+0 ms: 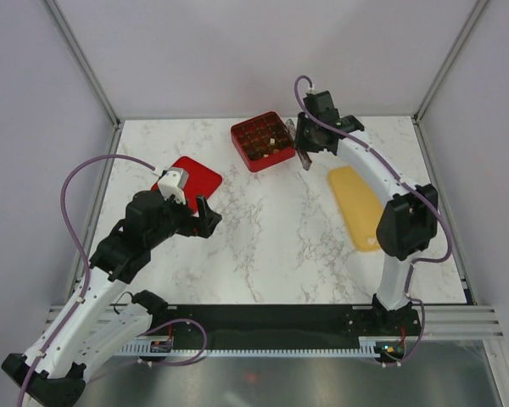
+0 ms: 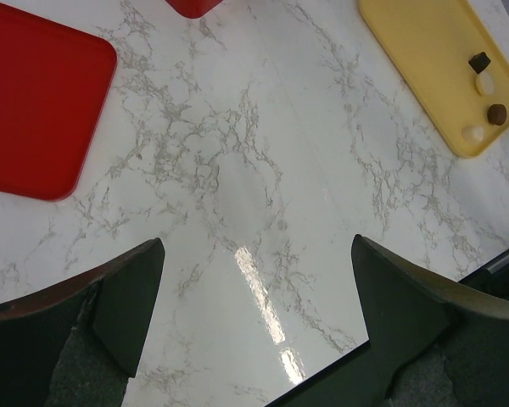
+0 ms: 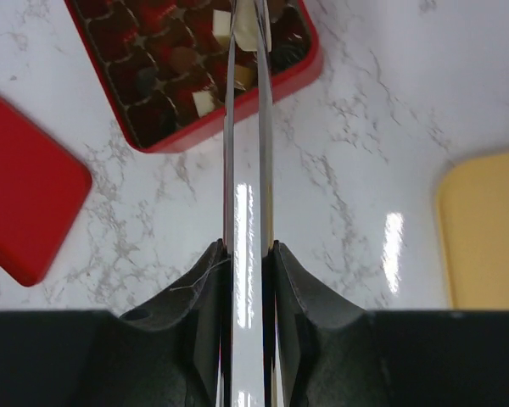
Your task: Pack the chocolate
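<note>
The right end effector (image 3: 246, 19) hangs over the right-hand cells of the red box (image 3: 310, 64). Its two long thin blades are pressed almost together, and they appear to pinch a pale piece (image 3: 247, 32) between the tips. The narrow blades probably suit such small sweets and let one be lowered into a single cell. The box already holds much of the chocolate (image 3: 182, 59), mostly dark with a few cream squares.

The left end effector (image 2: 256, 246) is spread wide and carries nothing. It sits over bare desk (image 2: 263, 170), below and left of the box, likely parked out of the way. The red lid (image 2: 34, 110) lies flat just left of the box, leaving the cells open for filling.

Only the left wrist view shows four pieces (image 2: 485, 82) lying on the yellow tray (image 2: 416, 51), which sits to the right of the box and nearer the arms. In the overhead view the right arm hides that end of the tray. Only the right wrist view shows how the blade tips stand.
</note>
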`<state>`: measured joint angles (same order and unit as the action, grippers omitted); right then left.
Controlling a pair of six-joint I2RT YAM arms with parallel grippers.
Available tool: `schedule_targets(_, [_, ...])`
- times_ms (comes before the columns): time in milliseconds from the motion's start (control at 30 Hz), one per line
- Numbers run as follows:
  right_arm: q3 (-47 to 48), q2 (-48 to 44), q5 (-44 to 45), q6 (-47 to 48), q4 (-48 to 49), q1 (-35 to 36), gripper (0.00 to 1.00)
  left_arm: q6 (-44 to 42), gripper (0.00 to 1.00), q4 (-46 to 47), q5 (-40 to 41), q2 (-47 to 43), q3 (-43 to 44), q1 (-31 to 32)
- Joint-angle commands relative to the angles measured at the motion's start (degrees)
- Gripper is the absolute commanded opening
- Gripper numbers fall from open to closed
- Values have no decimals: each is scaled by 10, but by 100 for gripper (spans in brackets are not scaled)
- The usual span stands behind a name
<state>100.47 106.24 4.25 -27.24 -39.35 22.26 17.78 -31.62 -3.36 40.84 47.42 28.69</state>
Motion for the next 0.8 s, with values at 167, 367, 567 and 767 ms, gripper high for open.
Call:
schedule_targets(167, [170,131,13,22,93,38,34,-22,100,5,19,-2,5,-1])
schedule_targets(367, [188,182,-2,25,128,40,36,-22,100,4,19,-1,6,-1])
schedule_targets(567, [195,214,-9,29,137,41,40,-23,100,4,20,-2,5,-1])
schedule_targets(767, [187,229,-6,29,140,41,41,-23,100,4,21,0,7,-1])
